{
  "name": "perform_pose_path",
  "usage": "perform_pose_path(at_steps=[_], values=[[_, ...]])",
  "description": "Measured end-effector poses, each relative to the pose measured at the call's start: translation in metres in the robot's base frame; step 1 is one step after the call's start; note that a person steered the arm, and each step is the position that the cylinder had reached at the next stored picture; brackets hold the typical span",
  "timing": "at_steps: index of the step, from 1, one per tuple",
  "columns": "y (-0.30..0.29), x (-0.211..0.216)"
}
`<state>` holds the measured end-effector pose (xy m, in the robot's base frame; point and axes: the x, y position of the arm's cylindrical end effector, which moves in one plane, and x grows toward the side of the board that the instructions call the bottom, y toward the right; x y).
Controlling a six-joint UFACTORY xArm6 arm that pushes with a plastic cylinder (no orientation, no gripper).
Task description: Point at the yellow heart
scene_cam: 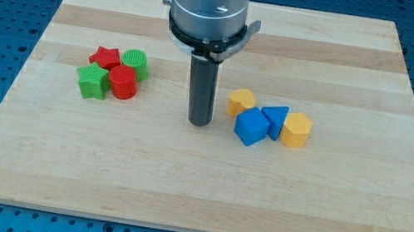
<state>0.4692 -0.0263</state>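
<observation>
The yellow heart (240, 101) lies right of the board's middle, at the left end of a small cluster. My tip (200, 122) rests on the board just left of and slightly below the heart, apart from it by a small gap. The dark rod rises from the tip to the grey arm head at the view's top. Touching the heart on its lower right is a blue cube (251, 127). A blue triangular block (275, 119) sits behind the cube, and a yellow hexagonal block (296, 130) is at the cluster's right end.
On the view's left is a second cluster: a red star (105, 57), a green cylinder (135, 63), a green star (93, 80) and a red cylinder (121, 82). The wooden board (194, 190) lies on a blue perforated table.
</observation>
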Motion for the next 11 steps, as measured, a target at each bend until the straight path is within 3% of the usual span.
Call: perform_pose_path(at_steps=[3, 5, 7, 9, 11], values=[[0.004, -0.01], [-0.007, -0.043], [0.035, -0.092], [0.079, -0.086], [0.078, -0.066]])
